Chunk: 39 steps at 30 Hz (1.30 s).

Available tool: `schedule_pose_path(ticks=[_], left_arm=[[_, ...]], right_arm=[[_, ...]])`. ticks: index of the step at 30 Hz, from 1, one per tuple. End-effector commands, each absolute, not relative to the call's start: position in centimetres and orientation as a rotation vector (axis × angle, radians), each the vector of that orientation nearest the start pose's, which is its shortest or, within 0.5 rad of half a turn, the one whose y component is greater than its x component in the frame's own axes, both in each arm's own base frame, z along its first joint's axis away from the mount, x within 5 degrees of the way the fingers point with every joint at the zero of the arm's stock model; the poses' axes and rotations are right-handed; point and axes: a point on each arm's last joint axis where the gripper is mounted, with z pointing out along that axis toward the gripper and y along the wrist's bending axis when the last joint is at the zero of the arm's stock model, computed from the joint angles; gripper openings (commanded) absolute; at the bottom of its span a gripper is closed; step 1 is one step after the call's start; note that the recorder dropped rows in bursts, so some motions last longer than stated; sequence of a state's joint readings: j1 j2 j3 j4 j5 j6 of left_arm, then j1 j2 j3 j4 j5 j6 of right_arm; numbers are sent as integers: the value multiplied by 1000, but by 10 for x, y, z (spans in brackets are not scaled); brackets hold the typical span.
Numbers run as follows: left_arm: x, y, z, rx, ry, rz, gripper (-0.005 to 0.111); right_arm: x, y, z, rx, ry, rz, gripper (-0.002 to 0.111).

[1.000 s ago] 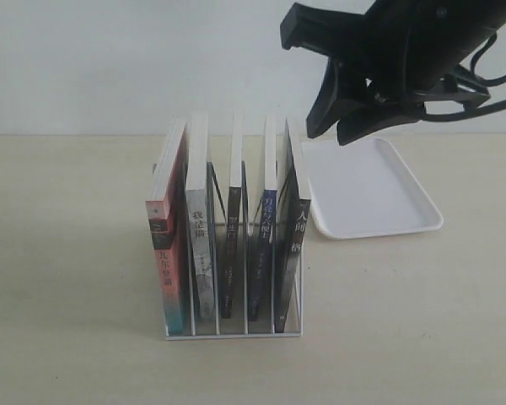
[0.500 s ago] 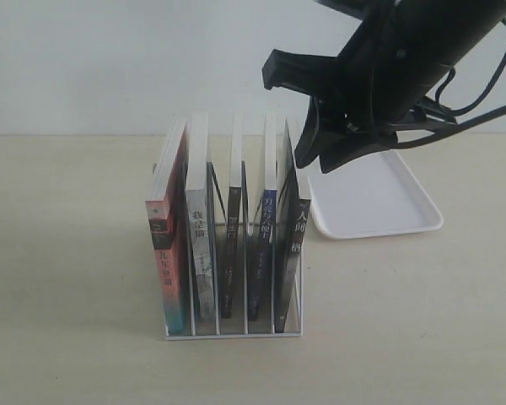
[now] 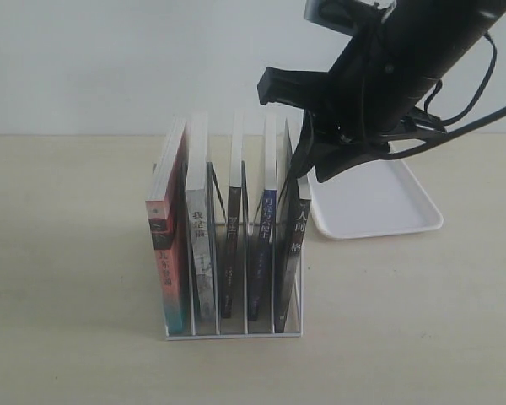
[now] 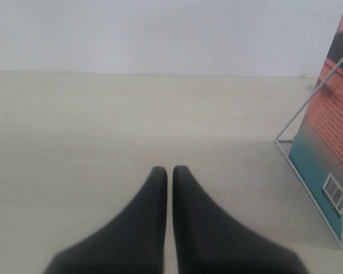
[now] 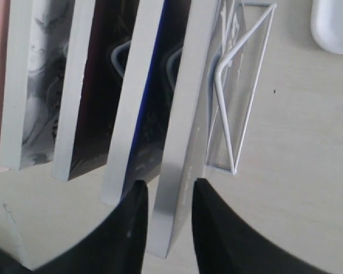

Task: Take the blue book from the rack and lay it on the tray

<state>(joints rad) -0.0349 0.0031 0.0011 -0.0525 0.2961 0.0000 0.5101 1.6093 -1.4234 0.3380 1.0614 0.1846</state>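
Observation:
The white wire rack [image 3: 236, 333] holds several upright books. The blue book [image 3: 268, 215] stands in the second slot from the right, its blue cover [image 5: 154, 108] showing beside white page edges. My right gripper [image 3: 310, 169] has come down to the front top corner of the rightmost book. It is open [image 5: 167, 185], and its fingers straddle the page edge of the black-spined book [image 5: 180, 148], the rightmost one, next to the blue book. One finger overlaps the blue book's corner. The white tray [image 3: 371, 198] lies behind and right of the rack. My left gripper [image 4: 170, 169] is shut and empty, low over the table.
A red-and-teal book [image 3: 167, 253] leans in the leftmost slot, and it also shows in the left wrist view [image 4: 326, 142] behind the rack's wire end [image 4: 308, 114]. A grey-spined book [image 3: 201, 253] and a thin dark one [image 3: 231, 253] fill the middle slots. The tray's corner [image 5: 334, 25] lies beyond the rack.
The right arm has swung left from above the tray and dropped, so its open fingers now sit over the top of the rightmost books.

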Motion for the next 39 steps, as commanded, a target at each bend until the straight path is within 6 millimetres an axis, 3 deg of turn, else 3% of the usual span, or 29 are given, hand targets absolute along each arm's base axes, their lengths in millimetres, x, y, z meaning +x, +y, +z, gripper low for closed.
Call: schedule_pose_path(ticks=[1,9,15,20,22,23,24,27,31,39], left_arm=[[54,-3,187,-7,1776,-77,4],[54,-3,187,-7,1776,-77,4],[54,-3,187,-7,1776,-77,4],[54,-3,187,-7,1776,-77,4],[54,-3,187,-7,1776,-77,4],[54,-3,187,-7,1776,-77,4],[54,-3,187,-7,1776,-77,4],[54,-3,187,-7,1776,-77,4],[54,-3,187,-7,1776,-77,4],[54,-3,187,-7,1776,-77,4]], right_arm=[[283,188,325,-322,2763,639,43],[284,188,322,-310,2777,629,44],[292,193,297,-291,2888,589,44],[295,194,291,-281,2906,580,43],[296,195,291,-256,2905,589,26],[295,195,291,-255,2905,592,9],[295,195,291,-255,2905,592,1],[296,195,291,-252,2903,599,0],[293,196,305,-252,2873,639,0],[286,193,362,-318,2789,683,0]])
